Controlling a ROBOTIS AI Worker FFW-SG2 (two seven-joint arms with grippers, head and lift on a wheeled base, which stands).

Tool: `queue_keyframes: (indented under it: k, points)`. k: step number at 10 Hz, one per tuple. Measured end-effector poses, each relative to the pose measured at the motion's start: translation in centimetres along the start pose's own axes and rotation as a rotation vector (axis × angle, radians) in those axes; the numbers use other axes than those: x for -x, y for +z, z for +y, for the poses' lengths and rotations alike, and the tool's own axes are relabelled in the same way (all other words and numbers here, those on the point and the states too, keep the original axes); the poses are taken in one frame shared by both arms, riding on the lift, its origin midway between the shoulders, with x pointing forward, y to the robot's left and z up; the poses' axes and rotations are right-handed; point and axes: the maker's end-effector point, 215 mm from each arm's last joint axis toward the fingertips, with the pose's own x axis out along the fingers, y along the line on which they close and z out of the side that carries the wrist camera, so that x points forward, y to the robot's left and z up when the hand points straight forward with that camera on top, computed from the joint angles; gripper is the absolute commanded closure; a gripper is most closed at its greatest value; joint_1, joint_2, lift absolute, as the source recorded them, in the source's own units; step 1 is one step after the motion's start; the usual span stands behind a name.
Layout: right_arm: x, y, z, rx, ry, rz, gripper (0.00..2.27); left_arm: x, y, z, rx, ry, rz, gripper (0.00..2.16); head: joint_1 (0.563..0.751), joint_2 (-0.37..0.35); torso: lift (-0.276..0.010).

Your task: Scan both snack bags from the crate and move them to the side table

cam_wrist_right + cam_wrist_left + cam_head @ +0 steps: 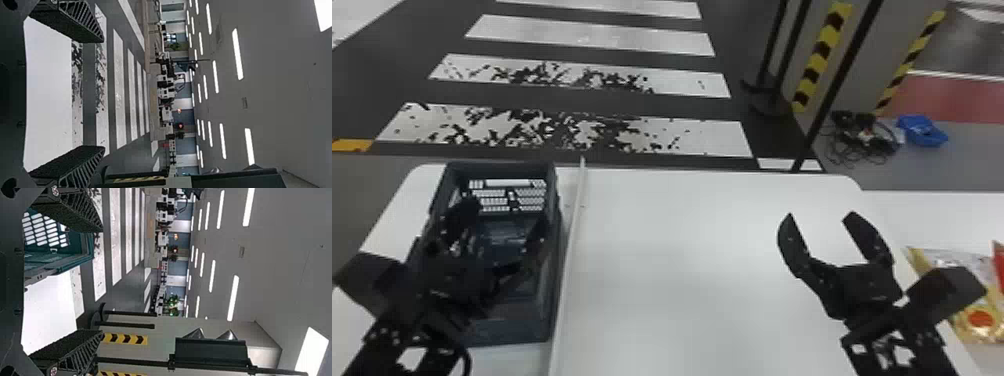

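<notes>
- Snack bags (981, 327) on the side table (932, 215), right of the main surface (692, 260): one gold and silver lies there, and a red edge (999, 260) beside it, cut by the view, is probably the second.
- My read: carrying looks done; whether either bag was scanned, I can't tell.
- What's left, I'd judge, is a tidy withdrawal. Right arm best raised straight up first, then drawn near, so its wrist doesn't catch the foil or drag a bag off its place.
- Left arm wants lift too, before any sideways swing: a finger hooked in the crate's (514, 327) grated wall could shift the whole thing against the pale strip (575, 225) beside it.
- No squeeze called for now.
- Left gripper (504, 217): over the crate on the left side, reaching in from the near left, pointing far. Jaws wide, holding nothing.
- Right gripper (821, 217): above the right part of the main surface, from the near right, fingers pointing far and roughly level. Jaws spread wide, nothing between them; wrist housing overlaps the gold bag from the head's angle.
</notes>
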Motion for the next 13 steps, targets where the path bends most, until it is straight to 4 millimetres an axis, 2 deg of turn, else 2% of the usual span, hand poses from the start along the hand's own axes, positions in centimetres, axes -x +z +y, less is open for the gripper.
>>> queue_keyframes:
  k: [3, 6, 9, 13]
  points:
    - [1.1, 0.0, 0.3, 0.009, -0.081, -0.020, 0.04, 2.0, 0.6, 1.7, -0.002, 0.068, 0.001, 0.08, 0.695, -0.096, -0.095]
    - [1.0, -1.3, 1.0, 0.016, -0.084, 0.054, 0.07, 3.6, 0.9, 3.0, -0.001, 0.113, 0.001, 0.08, 0.695, -0.064, -0.095]
    - [1.3, -1.5, 0.3, 0.030, -0.084, 0.081, 0.08, 3.9, 0.9, 3.2, 0.006, 0.123, 0.001, 0.08, 0.695, -0.068, -0.095]
    - [1.4, -1.6, -0.4, 0.037, -0.094, 0.086, 0.08, 3.9, 0.0, 3.0, 0.010, 0.117, 0.022, 0.08, 0.695, -0.081, -0.095]
